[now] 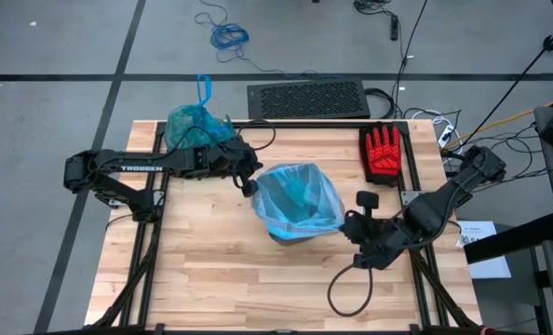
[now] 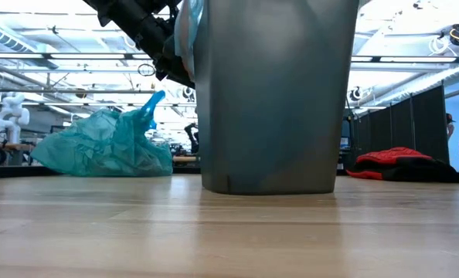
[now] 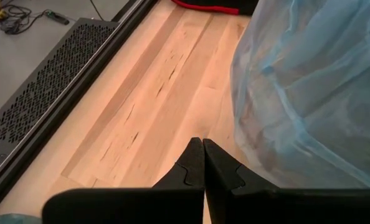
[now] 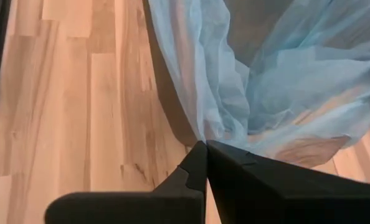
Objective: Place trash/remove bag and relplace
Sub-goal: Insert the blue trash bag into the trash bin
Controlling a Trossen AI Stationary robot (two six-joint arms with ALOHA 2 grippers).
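A grey bin (image 2: pixel 276 93) stands mid-table, lined with a pale sky-blue bag (image 1: pixel 300 200) whose top drapes over the rim. The teal-green bag (image 1: pixel 195 126) lies knotted on the table's far left, resting on its bulging underside (image 2: pixel 102 158). The trash is hidden. My left gripper (image 1: pixel 249 184) is shut, its tips (image 3: pixel 203 142) just beside the bin's left side. My right gripper (image 1: pixel 349 223) is shut at the bin's right near side, its tips (image 4: pixel 205 144) at the draped blue plastic's lower edge. My right gripper's shut fingertips point slanting down at the lower edge of the pale blue bag's overhang (image 4: pixel 219 134); whether they touch the plastic I cannot tell.
A red glove (image 1: pixel 384 154) lies at the far right of the table. A black perforated panel (image 1: pixel 306 99) sits on the floor just beyond the far edge. A loose black cable (image 1: pixel 346 288) loops on the near right. Bare wood lies along the near edge.
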